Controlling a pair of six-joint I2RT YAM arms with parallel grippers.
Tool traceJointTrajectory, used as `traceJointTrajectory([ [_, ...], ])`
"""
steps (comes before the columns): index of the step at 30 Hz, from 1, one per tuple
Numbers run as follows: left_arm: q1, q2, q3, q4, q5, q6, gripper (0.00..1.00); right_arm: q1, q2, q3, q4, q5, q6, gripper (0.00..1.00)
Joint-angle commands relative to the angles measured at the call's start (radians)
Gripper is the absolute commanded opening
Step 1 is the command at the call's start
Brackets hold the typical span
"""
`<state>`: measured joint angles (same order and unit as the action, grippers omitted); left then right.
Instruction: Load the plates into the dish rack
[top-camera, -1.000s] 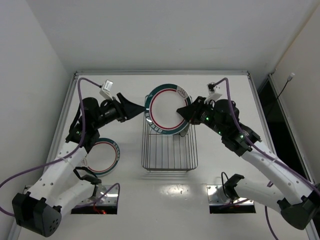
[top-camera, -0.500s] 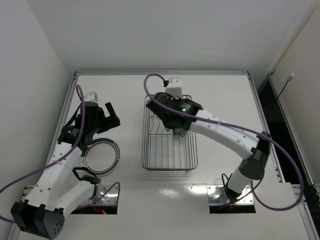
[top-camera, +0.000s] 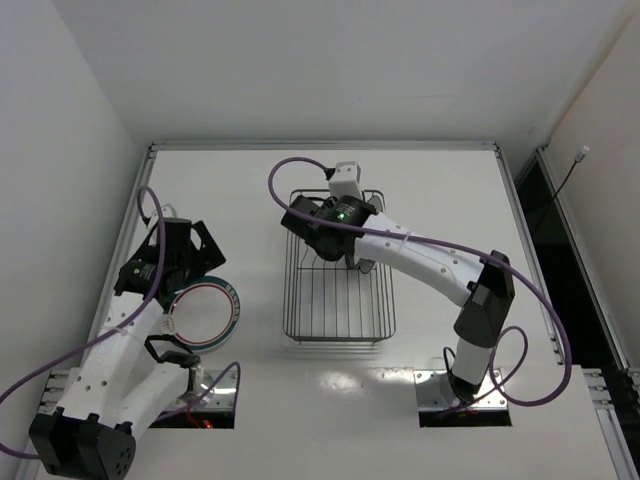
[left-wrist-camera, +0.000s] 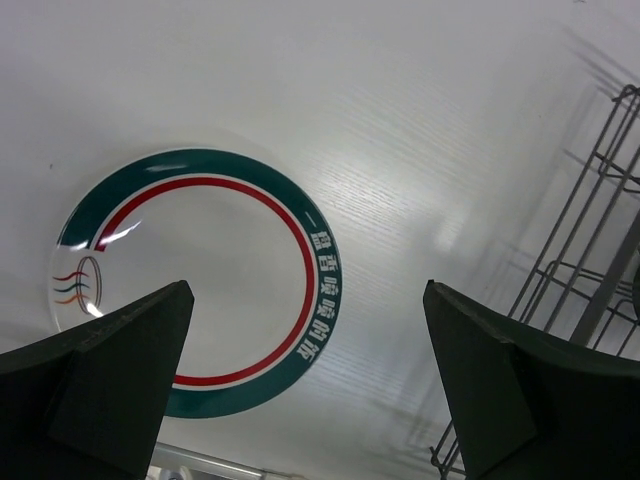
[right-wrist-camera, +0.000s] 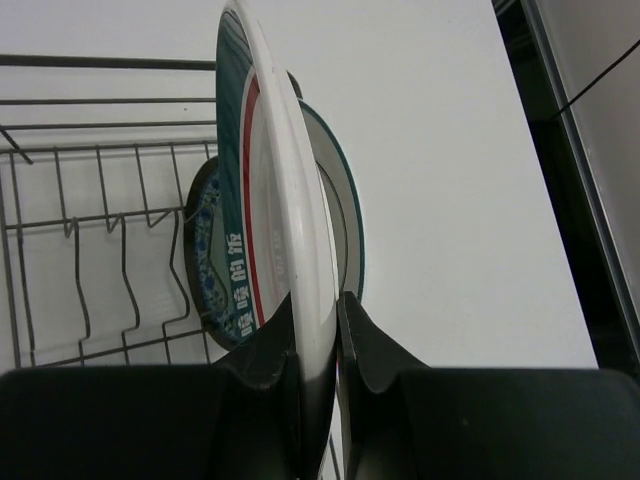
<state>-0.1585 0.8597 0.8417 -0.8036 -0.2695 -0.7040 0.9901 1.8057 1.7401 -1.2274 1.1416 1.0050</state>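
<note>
Currently right gripper (right-wrist-camera: 318, 330) clenched on white round plate with teal-and-red rim (right-wrist-camera: 285, 200), edge-up over silver wire dish rack (top-camera: 338, 300), 12 o'clock half. Left gripper (left-wrist-camera: 308, 300) released, above matching ringed plate (left-wrist-camera: 200, 270) at rack's 8 o'clock.

dish rack (top-camera: 335, 300): silver wire, rectangular, with a row of upright prongs.
held ringed plate (right-wrist-camera: 275, 180): white with a teal-and-red rim, on edge, upper rim pinched by the right gripper (right-wrist-camera: 318, 325).
dark-rimmed plate (right-wrist-camera: 342, 215): upright, just beside it.
small teal plate (right-wrist-camera: 205, 265): patterned, upright on its other side.
flat ringed plate (left-wrist-camera: 200, 290): face up, left of the rack, apart.
</note>
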Motion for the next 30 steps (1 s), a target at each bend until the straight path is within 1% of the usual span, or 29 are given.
traceJointTrajectory([
  [1, 0.048, -0.005, -0.01, -0.008, 0.01, -0.009, 1.0, -0.013, -0.063, -0.059, 0.112, 0.017, -0.017, 0.0],
  [3, 0.082, -0.005, -0.01, -0.028, 0.01, -0.009, 1.0, -0.039, -0.075, -0.111, 0.167, -0.031, -0.058, 0.0],
  [4, 0.095, -0.005, -0.01, -0.028, 0.01, -0.02, 1.0, -0.039, -0.088, -0.128, 0.221, -0.046, -0.074, 0.0],
  [8, 0.168, -0.014, -0.01, -0.028, 0.024, -0.011, 1.0, -0.076, -0.098, -0.194, 0.313, -0.095, -0.115, 0.0],
  [10, 0.201, -0.014, -0.01, -0.028, 0.024, 0.001, 1.0, -0.076, -0.098, -0.212, 0.322, -0.108, -0.124, 0.0],
  [12, 0.201, -0.014, -0.01, -0.028, 0.035, 0.001, 1.0, -0.076, -0.109, -0.212, 0.29, -0.076, -0.086, 0.0],
  [14, 0.201, -0.014, -0.01, -0.019, 0.035, 0.001, 1.0, -0.064, -0.129, -0.188, 0.273, -0.025, -0.086, 0.0],
  [15, 0.201, -0.024, -0.01, -0.019, 0.035, 0.001, 1.0, -0.064, -0.143, -0.188, 0.273, -0.025, -0.086, 0.0],
  [17, 0.201, -0.024, -0.01, -0.009, 0.035, 0.001, 1.0, -0.064, -0.178, -0.163, 0.273, -0.016, -0.111, 0.0],
  [19, 0.201, -0.024, -0.019, 0.0, 0.035, 0.001, 1.0, -0.064, -0.19, -0.15, 0.273, 0.012, -0.135, 0.0],
  [22, 0.201, -0.024, -0.02, 0.0, 0.035, 0.001, 1.0, -0.064, -0.19, -0.14, 0.295, 0.012, -0.146, 0.0],
  [25, 0.201, -0.024, -0.02, 0.0, 0.035, 0.001, 1.0, -0.064, -0.19, -0.187, 0.351, -0.022, -0.172, 0.0],
  [26, 0.201, -0.024, -0.02, 0.0, 0.035, 0.001, 1.0, -0.064, -0.19, -0.201, 0.367, -0.055, -0.186, 0.0],
  [28, 0.201, -0.024, -0.02, 0.0, 0.035, 0.011, 1.0, -0.073, -0.18, -0.252, 0.431, -0.088, -0.196, 0.0],
  [30, 0.201, -0.024, -0.02, 0.0, 0.035, 0.011, 1.0, -0.073, -0.142, -0.275, 0.463, -0.118, -0.209, 0.0],
])
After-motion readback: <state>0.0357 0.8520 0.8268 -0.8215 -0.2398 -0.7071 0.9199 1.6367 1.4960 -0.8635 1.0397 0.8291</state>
